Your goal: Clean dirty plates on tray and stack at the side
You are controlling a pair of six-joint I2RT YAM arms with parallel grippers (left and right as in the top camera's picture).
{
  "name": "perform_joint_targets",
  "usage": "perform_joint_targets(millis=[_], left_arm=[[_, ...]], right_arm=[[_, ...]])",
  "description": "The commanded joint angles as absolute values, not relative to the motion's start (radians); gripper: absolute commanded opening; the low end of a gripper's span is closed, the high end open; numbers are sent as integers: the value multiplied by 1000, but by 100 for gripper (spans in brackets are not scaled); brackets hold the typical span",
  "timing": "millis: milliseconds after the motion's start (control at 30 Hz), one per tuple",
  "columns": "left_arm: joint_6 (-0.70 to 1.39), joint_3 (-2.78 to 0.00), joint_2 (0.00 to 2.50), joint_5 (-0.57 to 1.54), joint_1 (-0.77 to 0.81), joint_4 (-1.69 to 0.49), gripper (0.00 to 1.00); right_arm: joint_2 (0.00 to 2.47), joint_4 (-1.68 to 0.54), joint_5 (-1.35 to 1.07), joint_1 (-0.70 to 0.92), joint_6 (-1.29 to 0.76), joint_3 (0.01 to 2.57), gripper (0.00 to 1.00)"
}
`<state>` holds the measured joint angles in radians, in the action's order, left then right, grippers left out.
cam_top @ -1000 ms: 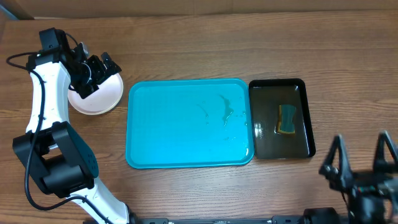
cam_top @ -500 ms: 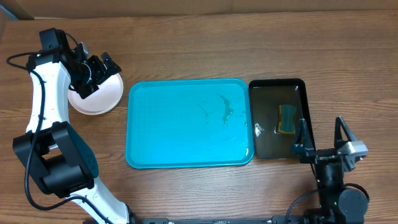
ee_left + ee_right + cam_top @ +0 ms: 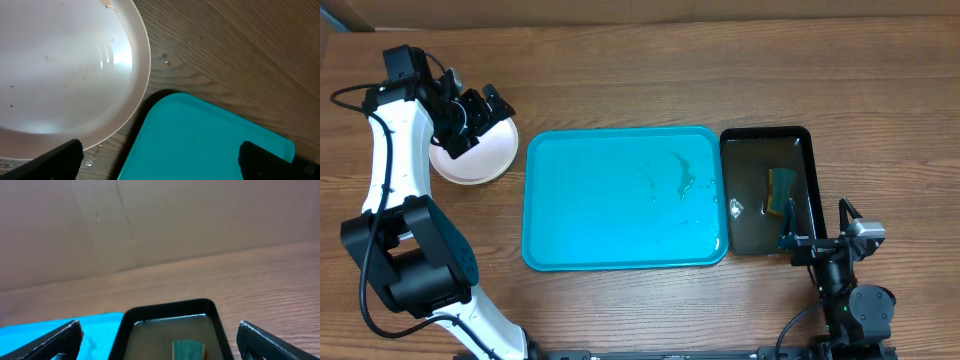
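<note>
A white plate (image 3: 478,158) lies on the table left of the turquoise tray (image 3: 620,200); whether other plates lie under it I cannot tell. It fills the upper left of the left wrist view (image 3: 60,65), with a few small specks. My left gripper (image 3: 475,112) hovers over the plate's far edge, open and empty; its fingertips (image 3: 160,155) frame the plate's rim and the tray's corner (image 3: 200,140). The tray holds only wet streaks. My right gripper (image 3: 825,240) is open and empty near the front right, its fingers (image 3: 160,340) spread wide.
A black tray (image 3: 768,190) with water and a green-yellow sponge (image 3: 780,192) stands right of the turquoise tray; it also shows in the right wrist view (image 3: 170,325). A cardboard wall (image 3: 150,225) runs along the table's far edge.
My right arm has moved left and come down toward the black tray's right edge. The left arm and the plate have not moved.
</note>
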<state>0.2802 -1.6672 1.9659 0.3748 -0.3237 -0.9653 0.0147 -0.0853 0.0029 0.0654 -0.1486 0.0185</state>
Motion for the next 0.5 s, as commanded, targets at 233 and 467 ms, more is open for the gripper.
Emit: perform_joint_targets(millis=[233,467], left_arm=[[258,-1662,1942,382,-320,-968,100],[258,-1662,1942,382,-320,-968,100]], right_arm=[[3,-85,-3,61,-47,8,100],[3,-84,-2,61,-48,8,100]])
